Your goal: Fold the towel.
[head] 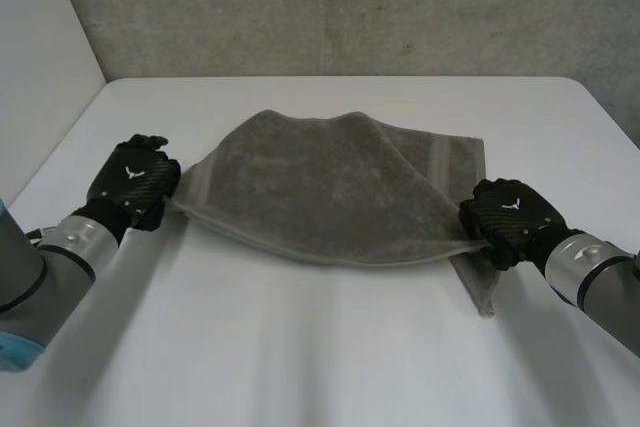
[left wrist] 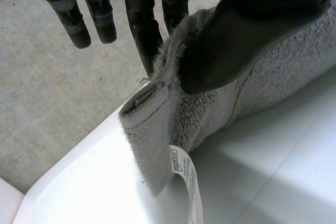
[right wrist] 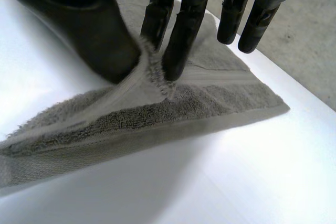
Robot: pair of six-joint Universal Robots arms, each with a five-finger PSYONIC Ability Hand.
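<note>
On the white table (head: 330,347) the grey towel (head: 320,187) hangs stretched between both hands. The left hand (head: 133,182) pinches one corner, the right hand (head: 508,217) pinches another corner.

The towel (head: 320,187) lies on the table (head: 320,357) between the left hand (head: 135,179) and the right hand (head: 512,215).

Head camera high, looking down, wrist cameras close, sharing towel (head: 330,187)
</note>
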